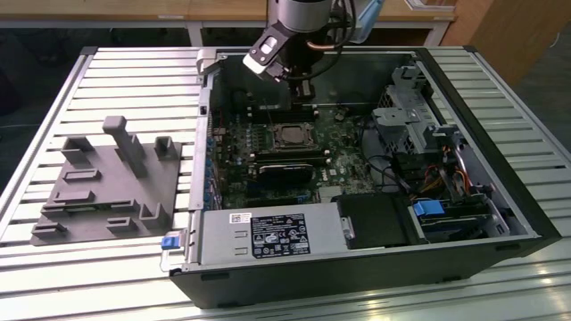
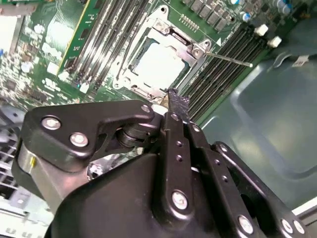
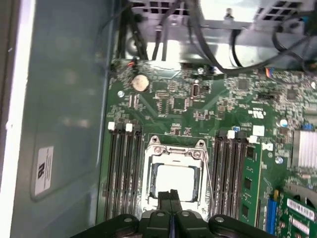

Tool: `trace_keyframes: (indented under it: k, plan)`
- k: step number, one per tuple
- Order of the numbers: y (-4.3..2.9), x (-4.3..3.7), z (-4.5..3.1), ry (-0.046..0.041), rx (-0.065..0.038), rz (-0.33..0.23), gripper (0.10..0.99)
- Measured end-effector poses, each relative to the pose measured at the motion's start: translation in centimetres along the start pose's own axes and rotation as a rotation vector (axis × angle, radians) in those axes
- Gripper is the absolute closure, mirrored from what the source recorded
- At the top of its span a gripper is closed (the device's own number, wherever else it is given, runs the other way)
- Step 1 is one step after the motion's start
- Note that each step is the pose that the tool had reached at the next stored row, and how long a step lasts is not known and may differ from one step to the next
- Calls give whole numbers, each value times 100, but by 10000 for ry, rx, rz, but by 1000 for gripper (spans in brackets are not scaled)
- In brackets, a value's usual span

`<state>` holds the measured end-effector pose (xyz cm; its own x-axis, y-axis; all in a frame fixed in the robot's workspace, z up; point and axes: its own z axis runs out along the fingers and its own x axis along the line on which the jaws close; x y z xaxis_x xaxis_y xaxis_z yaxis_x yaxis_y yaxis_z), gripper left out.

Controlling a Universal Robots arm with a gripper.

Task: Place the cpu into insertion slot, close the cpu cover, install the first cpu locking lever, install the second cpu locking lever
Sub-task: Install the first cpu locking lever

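Gripper [image 1: 303, 95], upper centre of the exterior view, hangs over the motherboard [image 1: 350, 155], fingers pressed together and grasping nothing. In the first wrist view, the cpu [image 3: 176, 179] sits framed by the cpu cover [image 3: 173, 150].

- A black gripper [image 2: 177, 103] looms in the foreground, its fingers pressed together near the socket's edge.
- The cpu [image 2: 157, 64], a pale silver square, sits on the green motherboard [image 2: 59, 34].
- The cpu cover [image 2: 184, 43], a silver frame, lies around the chip.
- A thin locking lever [image 2: 228, 58] juts out over long black memory slots [image 2: 223, 69].
- A grey case wall [image 2: 267, 114] stands beside the board.
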<state>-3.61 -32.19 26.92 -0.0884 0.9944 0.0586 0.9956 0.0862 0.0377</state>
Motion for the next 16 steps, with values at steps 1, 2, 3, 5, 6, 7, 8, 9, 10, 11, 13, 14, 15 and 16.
trace_keyframes:
  k: [1, 2, 3, 5, 6, 7, 8, 9, 10, 11, 13, 14, 15, 16]
  plan:
    - [0, 0, 0, 7, 10, -178, 980]
    - [0, 0, 0, 13, 20, -353, 980]
    - [0, 0, 0, 20, 30, -520, 980]
    - [0, 0, 0, 32, 50, -860, 980]
    - [0, 0, 0, 38, 59, -1018, 980]
    - [0, 0, 0, 44, 69, -1174, 980]
    - [0, 0, 0, 50, 78, -1340, 980]
    - [0, 0, 0, 57, 88, -1506, 980]
    - [0, 0, 0, 62, 98, -1674, 980]
    - [0, 0, 0, 69, 108, -1850, 980]
    - [0, 0, 0, 82, 128, -2180, 980]
    - [0, 0, 0, 87, 137, -2335, 980]
    - [0, 0, 0, 93, 147, -2491, 980]
    - [0, 0, 0, 99, 156, -2652, 980]
